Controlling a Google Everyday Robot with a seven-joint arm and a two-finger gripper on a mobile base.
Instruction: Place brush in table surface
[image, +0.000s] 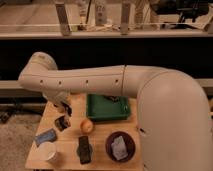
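Observation:
The brush (61, 123), a small chunky dark object with a paler patch, is held up over the left part of the light tan wooden table surface (70, 141). My gripper (63, 108) holds it from above, at the end of the large white arm that reaches across from the right. The brush is held by the gripper, off the wood.
An orange ball (86, 126) sits right of the brush. A blue block (45, 136) and a white cup (48, 151) are at the front left. A flat black oblong (84, 149), a dark bowl (120, 146) and a green tray (107, 107) fill the rest.

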